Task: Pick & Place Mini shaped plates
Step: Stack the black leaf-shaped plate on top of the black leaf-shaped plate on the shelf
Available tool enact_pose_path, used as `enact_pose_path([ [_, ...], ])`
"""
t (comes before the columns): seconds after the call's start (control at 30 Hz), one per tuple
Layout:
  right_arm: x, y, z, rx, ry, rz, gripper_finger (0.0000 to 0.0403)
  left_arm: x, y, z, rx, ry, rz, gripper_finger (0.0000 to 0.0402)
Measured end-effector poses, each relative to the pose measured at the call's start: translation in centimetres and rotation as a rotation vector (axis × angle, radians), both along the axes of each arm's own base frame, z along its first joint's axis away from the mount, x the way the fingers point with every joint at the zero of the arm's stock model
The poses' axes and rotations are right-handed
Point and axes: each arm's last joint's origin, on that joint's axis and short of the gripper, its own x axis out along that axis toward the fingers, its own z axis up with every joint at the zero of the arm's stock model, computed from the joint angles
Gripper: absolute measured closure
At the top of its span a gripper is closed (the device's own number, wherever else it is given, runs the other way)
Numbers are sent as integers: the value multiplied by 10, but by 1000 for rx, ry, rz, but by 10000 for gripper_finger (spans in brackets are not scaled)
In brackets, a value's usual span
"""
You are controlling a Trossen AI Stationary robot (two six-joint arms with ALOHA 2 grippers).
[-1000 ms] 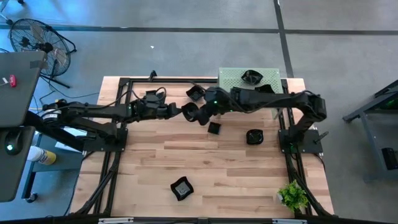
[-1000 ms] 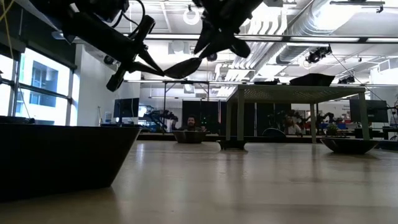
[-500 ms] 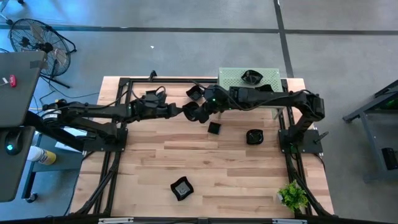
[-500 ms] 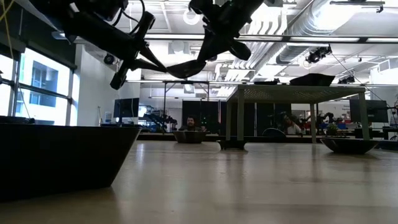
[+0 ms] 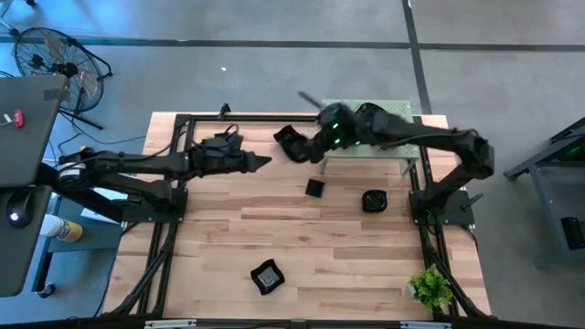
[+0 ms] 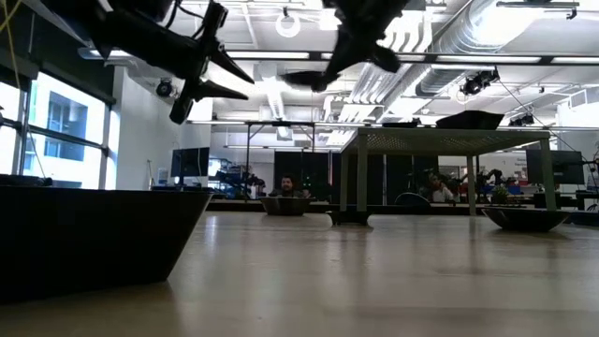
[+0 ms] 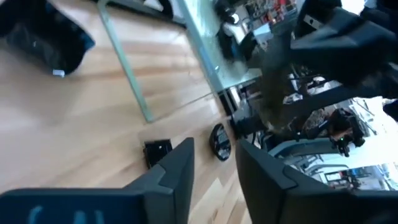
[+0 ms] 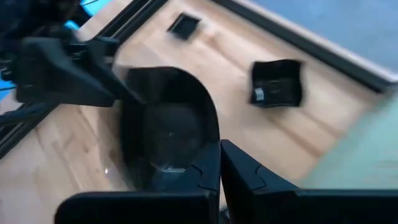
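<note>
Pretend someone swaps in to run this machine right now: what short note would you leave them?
Right gripper: fingers shut on a round black plate, held in the air near the green stand.
Left gripper: fingers open, empty, over the table's back left.
Plates on the table: front one, small square one, round one, back one.
Done: one lifted. Left: place it, then the rest.

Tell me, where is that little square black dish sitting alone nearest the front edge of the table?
In the high view the square dish lies on the wooden table near its front edge, left of the small green plant and far from both arms.
</note>
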Motion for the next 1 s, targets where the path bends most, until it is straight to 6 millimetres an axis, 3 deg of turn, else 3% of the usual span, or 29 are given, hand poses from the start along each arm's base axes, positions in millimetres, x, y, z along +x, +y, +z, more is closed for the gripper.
enact_pose_path([
  [0.2, -60, -38, 27, -55, 60, -46, 402, -8, -1, 11, 131, -14, -10, 268],
  [0.33, -100, -70, 43, -114, 175, -61, 402, -11, -2, 16, 189, -22, -36, 282],
  [0.47, -126, -105, 51, -170, 301, -37, 402, -12, -3, 16, 192, -19, -42, 308],
  [0.67, -151, -145, 39, -187, 438, 114, 402, -12, -3, 16, 201, -10, -46, 347],
  [1.0, -163, -173, 20, -245, 570, 261, 403, -11, -4, 16, 220, -8, -97, 387],
])
